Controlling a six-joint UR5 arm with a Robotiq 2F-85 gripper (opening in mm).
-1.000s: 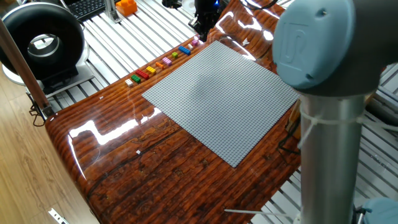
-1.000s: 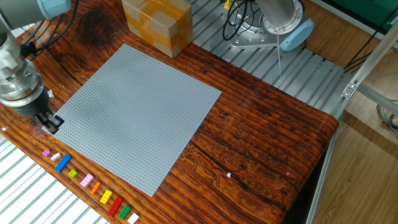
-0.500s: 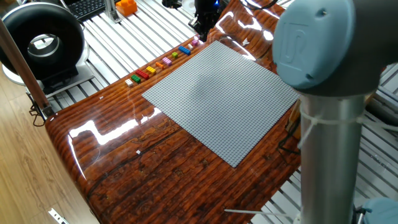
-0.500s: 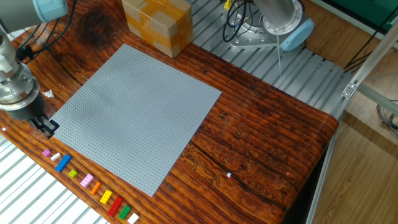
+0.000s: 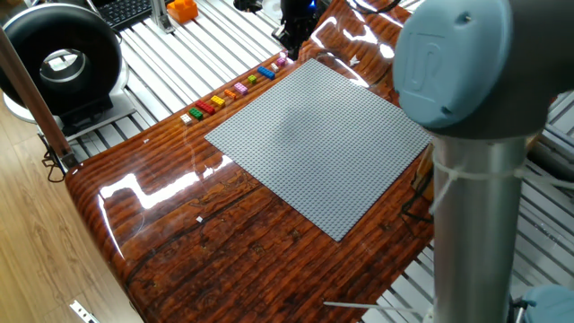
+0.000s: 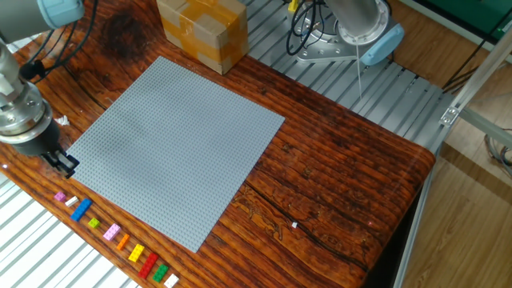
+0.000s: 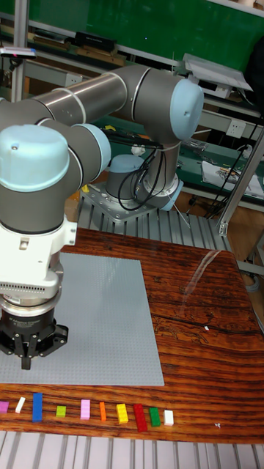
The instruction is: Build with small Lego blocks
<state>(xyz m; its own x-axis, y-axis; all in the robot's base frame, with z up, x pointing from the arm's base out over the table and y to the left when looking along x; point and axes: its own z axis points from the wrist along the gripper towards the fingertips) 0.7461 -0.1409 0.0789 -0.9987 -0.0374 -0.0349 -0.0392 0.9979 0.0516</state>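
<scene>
Gripper (image 7: 26,360) hung at lower left of tall fixed view, over near edge of grey baseplate (image 7: 103,322); fingers close together, nothing visibly held. Small Lego blocks (image 7: 88,410) lay in row along bottom, on wooden table (image 7: 205,330), just below baseplate.

My gripper (image 6: 64,166) hangs over the wooden table (image 6: 344,176), just beside the near corner of the grey baseplate (image 6: 180,144). The fingers look close together, but I cannot tell for sure. The row of small Lego blocks (image 6: 112,234) lies a little below my gripper. A cardboard box (image 6: 202,30) stands far from it.
</scene>
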